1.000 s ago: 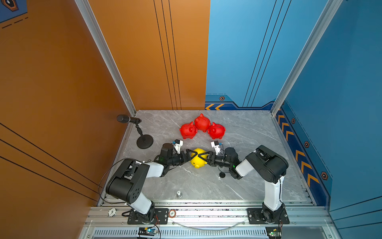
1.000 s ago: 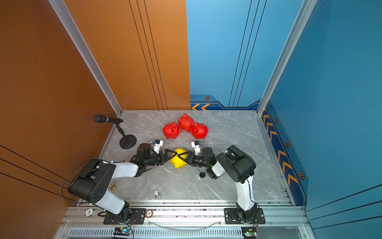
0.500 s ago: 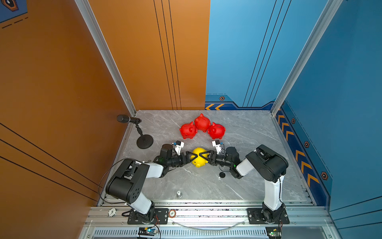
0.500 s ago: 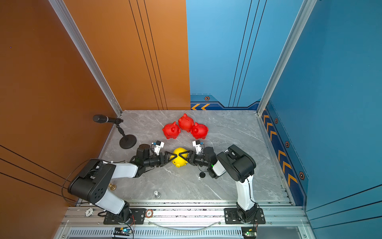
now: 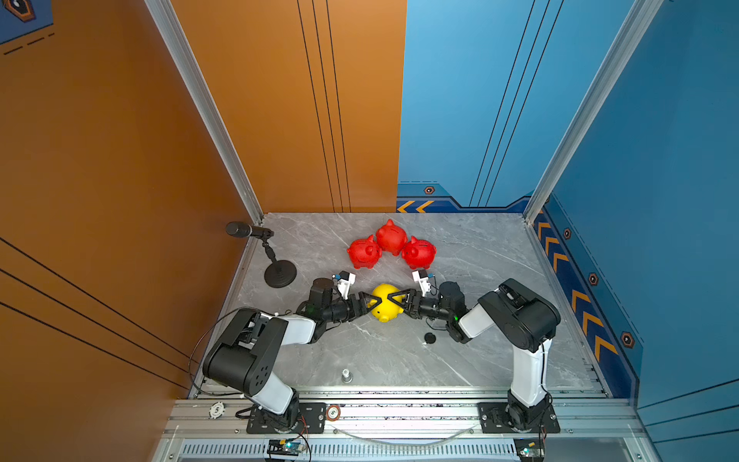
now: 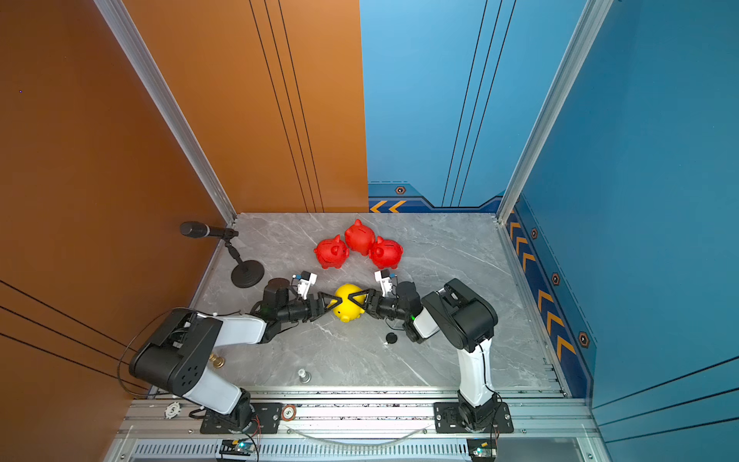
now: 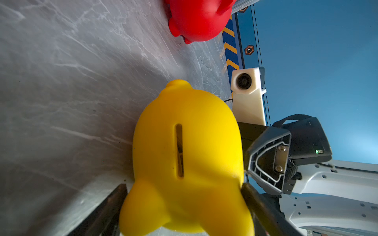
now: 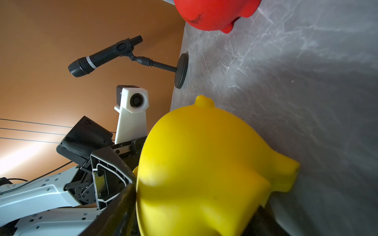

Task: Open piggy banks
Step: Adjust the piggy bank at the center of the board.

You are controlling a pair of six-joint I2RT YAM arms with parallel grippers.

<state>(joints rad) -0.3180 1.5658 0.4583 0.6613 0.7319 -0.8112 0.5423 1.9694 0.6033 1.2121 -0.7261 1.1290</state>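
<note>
Left tool [image 5: 370,303]: closed on the yellow piggy bank [image 5: 384,306], with a black finger [image 7: 111,210] pressed against one side of the body and its partner against the other, as the left wrist view shows. Right tool [image 5: 401,302]: comes in from the opposite side and is opening at the same bank, with one finger against its flank and the other partly hidden behind the body in the right wrist view. Yellow piggy bank: between the two tools at the middle of the grey marbled desk [image 5: 480,260], snout pointing toward the front edge in both top views and coin slot [image 7: 179,150] turned toward the left arm's camera. Whether it rests on the desk or hangs just clear of it cannot be told. Red piggy banks, three in number [image 5: 364,253] [image 5: 391,237] [image 5: 419,253]: a tight cluster behind the yellow one, toward the back wall, with neighbours touching and the middle bank farthest back. All three are apart from both tools. Other items: a black microphone [image 5: 248,231] on a round-based stand at the desk's left edge, a small black disc [image 5: 430,338] lying flat just beside the right arm, and a small metal stud [image 5: 346,375] upright near the front edge.
</note>
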